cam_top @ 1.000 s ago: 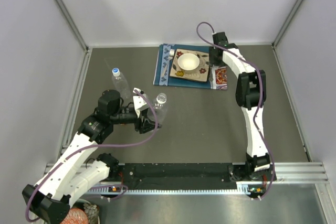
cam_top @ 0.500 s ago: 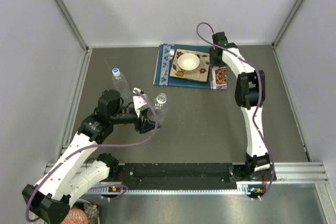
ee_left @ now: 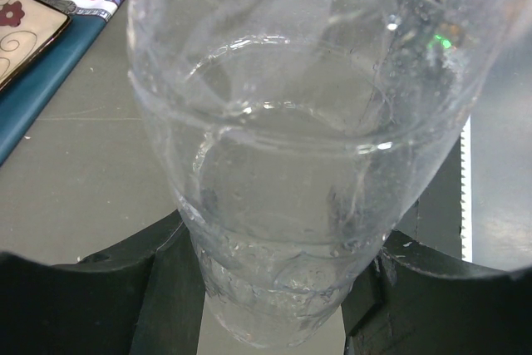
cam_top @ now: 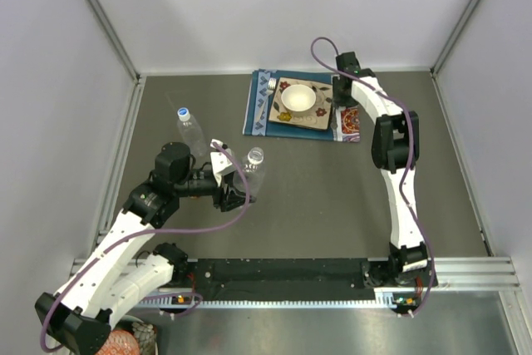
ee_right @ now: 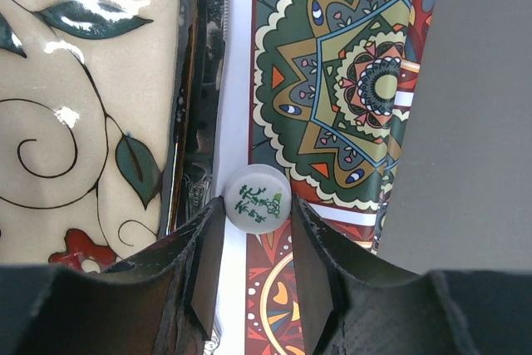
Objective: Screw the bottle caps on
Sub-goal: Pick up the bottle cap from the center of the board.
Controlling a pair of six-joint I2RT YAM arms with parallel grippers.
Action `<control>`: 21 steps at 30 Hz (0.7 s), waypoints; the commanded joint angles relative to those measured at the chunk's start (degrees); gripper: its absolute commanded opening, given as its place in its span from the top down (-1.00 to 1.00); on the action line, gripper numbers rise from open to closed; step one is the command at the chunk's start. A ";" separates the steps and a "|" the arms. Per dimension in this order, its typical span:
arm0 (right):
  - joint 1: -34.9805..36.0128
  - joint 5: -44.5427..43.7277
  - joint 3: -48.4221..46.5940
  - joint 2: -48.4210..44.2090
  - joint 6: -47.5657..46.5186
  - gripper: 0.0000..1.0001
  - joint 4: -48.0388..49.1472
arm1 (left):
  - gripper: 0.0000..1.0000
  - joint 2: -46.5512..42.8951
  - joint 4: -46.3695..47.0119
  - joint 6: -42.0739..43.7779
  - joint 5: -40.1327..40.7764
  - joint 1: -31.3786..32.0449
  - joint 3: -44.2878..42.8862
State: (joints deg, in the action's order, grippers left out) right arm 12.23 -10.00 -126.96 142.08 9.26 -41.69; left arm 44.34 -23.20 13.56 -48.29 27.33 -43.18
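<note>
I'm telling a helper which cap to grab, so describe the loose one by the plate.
At the table's far edge a plate lies beside a patterned mat. Where they meet, framed by the right gripper, sits the cap: a small frosted-white disc with green print, plain against the busy pattern.

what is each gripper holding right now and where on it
Left gripper clamps the clear bottle around its body. Right gripper straddles a white cap on the placemat, jaws at its sides; a firm grip cannot be told.
</note>
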 commanded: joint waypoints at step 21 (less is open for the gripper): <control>1.57 0.25 12.68 -17.50 0.94 0.55 2.40 | 0.94 -3.20 0.09 3.49 0.74 0.09 3.01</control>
State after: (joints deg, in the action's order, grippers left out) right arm 12.43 -9.74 -119.96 137.25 9.72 -41.12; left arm 42.59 -23.53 15.07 -47.77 27.31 -41.60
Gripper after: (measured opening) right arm 0.319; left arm 0.588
